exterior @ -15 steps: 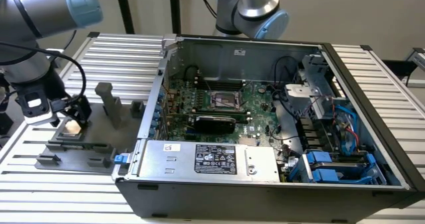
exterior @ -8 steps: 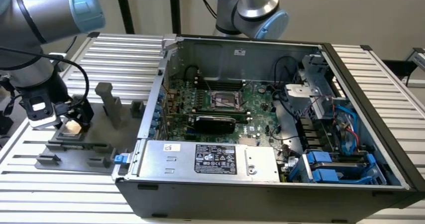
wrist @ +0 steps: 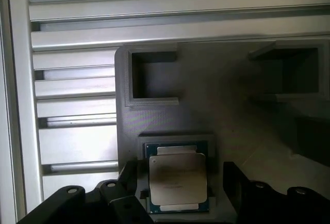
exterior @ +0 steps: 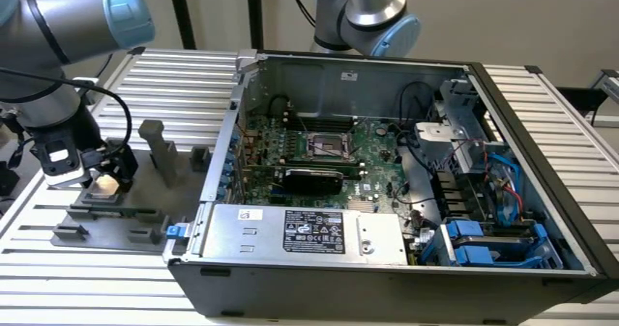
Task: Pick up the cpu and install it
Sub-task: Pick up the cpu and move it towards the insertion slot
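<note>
At the exterior view's left, a Universal Robots arm with pale blue joint caps reaches down to a grey fixture plate lying on the slatted aluminium table. Its gripper hangs low over the plate, right above a small pale square, the cpu. From this side I cannot tell how the jaws stand.

The wrist view settles it. The 2 black fingers stand apart, 1 on each side of the cpu, and neither grips it. The chip lies flat in a shallow nest of the fixture plate, silver-grey top up, with a thin green edge showing around it. Faint printing on the metal top cannot be read. Beyond it are 2 rectangular pockets in the plate, and past the plate's edge the table slats.

Further right in the exterior view, a grey upright post rises from the plate. Then comes an open computer case lying on its side, with a green motherboard inside and its silver-framed socket open. Nearer the camera, the silver power supply carries a black label and a small white sticker, both too small to read. Blue drive caddies fill the right corner. A 2nd arm stands behind the case.
</note>
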Robot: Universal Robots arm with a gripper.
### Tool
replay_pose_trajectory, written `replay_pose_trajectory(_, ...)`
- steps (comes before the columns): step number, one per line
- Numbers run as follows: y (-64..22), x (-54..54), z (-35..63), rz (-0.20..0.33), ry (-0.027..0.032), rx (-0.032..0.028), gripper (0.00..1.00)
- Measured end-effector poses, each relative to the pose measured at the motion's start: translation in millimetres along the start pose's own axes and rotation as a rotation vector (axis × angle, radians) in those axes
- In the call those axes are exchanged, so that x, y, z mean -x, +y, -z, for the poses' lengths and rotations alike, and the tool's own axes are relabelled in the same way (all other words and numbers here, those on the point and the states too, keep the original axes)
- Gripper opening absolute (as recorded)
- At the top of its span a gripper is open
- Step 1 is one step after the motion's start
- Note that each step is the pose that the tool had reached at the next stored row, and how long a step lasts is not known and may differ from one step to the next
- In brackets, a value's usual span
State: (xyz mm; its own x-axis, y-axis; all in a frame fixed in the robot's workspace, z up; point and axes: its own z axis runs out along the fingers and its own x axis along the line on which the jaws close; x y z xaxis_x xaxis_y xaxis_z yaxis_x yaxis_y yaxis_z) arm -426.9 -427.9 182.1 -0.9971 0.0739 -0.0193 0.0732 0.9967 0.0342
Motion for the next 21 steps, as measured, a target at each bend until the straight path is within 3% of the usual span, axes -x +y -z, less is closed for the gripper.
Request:
replay_pose_trajectory(2, 0.0, 0.0, 0.0, 0.0, 0.0, 0.0, 0.75)
replay_pose_trajectory(3, 0.0, 0.0, 0.0, 0.0, 0.0, 0.0, 0.68)
replay_pose_trajectory(21, -1.4, 0.1, 1.0, 0.0, 0.0004, -0.0014, 0.68)
